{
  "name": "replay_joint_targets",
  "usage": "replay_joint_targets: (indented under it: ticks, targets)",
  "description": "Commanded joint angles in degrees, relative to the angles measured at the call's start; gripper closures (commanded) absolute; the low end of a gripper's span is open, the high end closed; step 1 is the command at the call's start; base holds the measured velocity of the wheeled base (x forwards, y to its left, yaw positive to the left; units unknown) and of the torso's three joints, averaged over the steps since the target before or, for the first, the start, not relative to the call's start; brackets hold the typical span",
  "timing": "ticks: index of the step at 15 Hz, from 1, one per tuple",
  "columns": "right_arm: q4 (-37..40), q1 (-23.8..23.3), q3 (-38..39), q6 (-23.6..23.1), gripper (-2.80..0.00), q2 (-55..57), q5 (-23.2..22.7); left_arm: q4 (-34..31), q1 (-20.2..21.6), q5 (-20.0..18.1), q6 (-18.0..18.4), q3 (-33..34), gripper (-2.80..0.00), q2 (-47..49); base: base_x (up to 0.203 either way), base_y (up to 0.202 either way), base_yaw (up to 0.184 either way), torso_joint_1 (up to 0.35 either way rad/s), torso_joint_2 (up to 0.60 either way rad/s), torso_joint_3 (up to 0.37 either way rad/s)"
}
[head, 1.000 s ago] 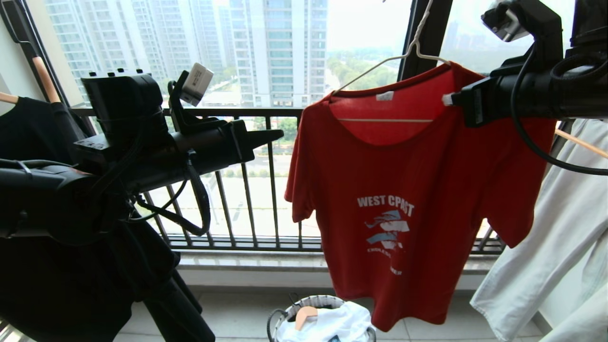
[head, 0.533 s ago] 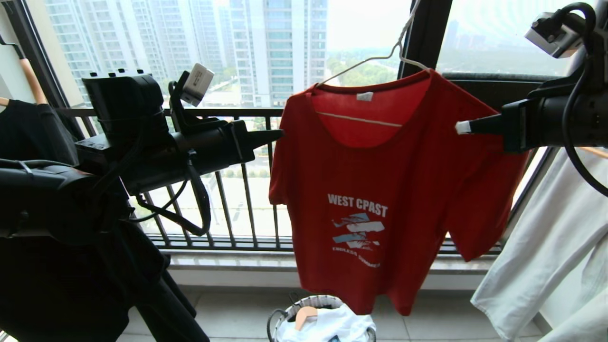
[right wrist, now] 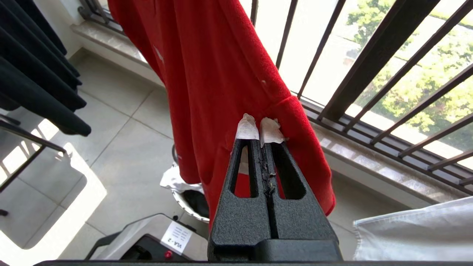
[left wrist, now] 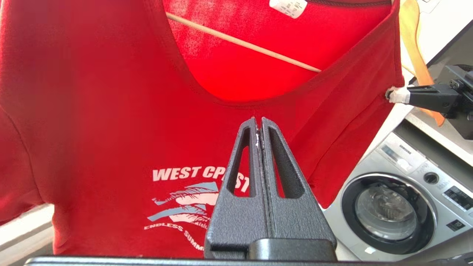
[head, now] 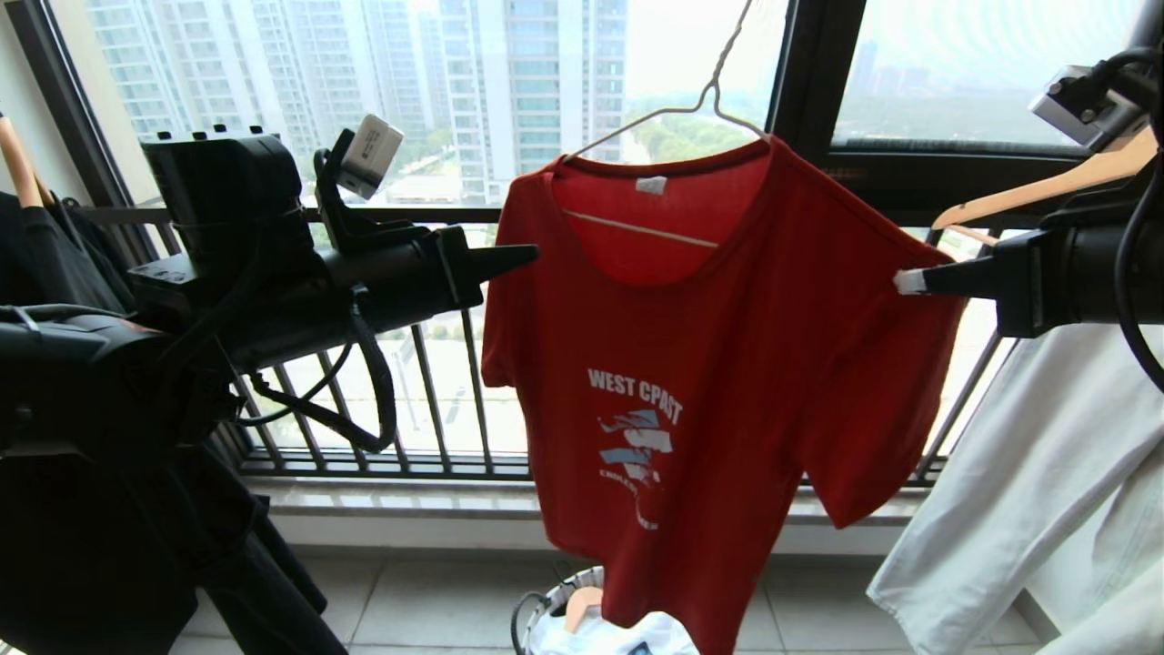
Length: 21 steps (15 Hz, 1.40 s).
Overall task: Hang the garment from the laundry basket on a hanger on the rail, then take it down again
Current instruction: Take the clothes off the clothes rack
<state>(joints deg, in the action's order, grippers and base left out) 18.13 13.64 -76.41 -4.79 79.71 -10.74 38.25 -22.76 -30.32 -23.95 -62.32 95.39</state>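
Now the garment (head: 691, 364) on the hanger (head: 700, 100) has been swung toward nine o'clock, its sleeve drawn along by the closed right gripper (head: 900, 280); it is still on the hanger. The left gripper (head: 532, 256) is kept shut, empty.

T-shirt (left wrist: 111, 122) chest: white "WEST C…ST", below it "ENDLESS SUMM…", partly hidden. Washer (left wrist: 402, 192) panel: "SAMSUNG". Sticker (right wrist: 177, 236) on robot base: "VIA-2", uncertain.

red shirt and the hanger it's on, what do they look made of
The red shirt looks like soft matte knit, probably cotton jersey: it drapes in loose folds and light glows through the back panel at the neck. The hanger looks like thin white coated wire, with a twisted neck and slim bar, though the coating can't be confirmed.
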Motion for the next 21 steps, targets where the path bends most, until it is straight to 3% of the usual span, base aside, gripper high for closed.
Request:
replay_joint_targets:
  ticks: [1, 5, 10, 12, 16, 17, 19, 21]
  targets:
    - [0.1, 0.1, 1.5, 0.0, 0.0, -1.8, -0.1, 0.2, 0.1, -0.3, -0.1, 0.5, 0.0, -1.3, 0.0, 0.0, 0.0, 0.0, 0.0, 0.0]
    - [-0.1, -0.2, 7.5, 0.0, 0.0, -10.1, 0.5, -0.4, 2.4, -0.1, 1.5, 6.5, 0.0, -8.4, 0.0, 0.0, 0.0, 0.0, 0.0, 0.0]
    - [0.2, -0.4, 17.1, 0.6, 0.0, -25.2, 0.6, -13.7, 9.5, 0.5, 2.6, 15.2, 0.0, -24.4, 0.0, 0.0, 0.0, 0.0, 0.0, 0.0]
    - [0.4, -0.4, 20.7, 1.3, 0.0, -31.8, 1.7, -17.1, 16.5, 0.7, 4.0, 19.0, 0.0, -30.0, 0.0, 0.0, 0.0, 0.0, 0.0, 0.0]
    - [1.8, -0.5, 24.3, 3.2, 0.0, -45.1, 8.2, -21.9, 33.5, 0.6, 5.1, 23.6, 0.0, -42.9, 0.0, 0.0, 0.0, 0.0, 0.0, 0.0]
    - [4.0, -0.5, 24.1, 3.9, 0.0, -47.9, 8.8, -22.9, 35.3, 0.4, 5.2, 25.1, 0.0, -46.9, 0.0, 0.0, 0.0, 0.0, 0.0, 0.0]
    - [9.3, -2.5, 23.7, 4.7, 0.0, -52.1, 9.4, -26.2, 36.5, -1.6, 5.3, 28.0, 0.0, -54.7, 0.0, 0.0, 0.0, 0.0, 0.0, 0.0]
    - [10.5, -5.0, 23.5, 4.9, 0.0, -54.3, 9.5, -31.3, 37.0, -8.3, 5.0, 29.0, 0.0, -59.8, 0.0, 0.0, 0.0, 0.0, 0.0, 0.0]
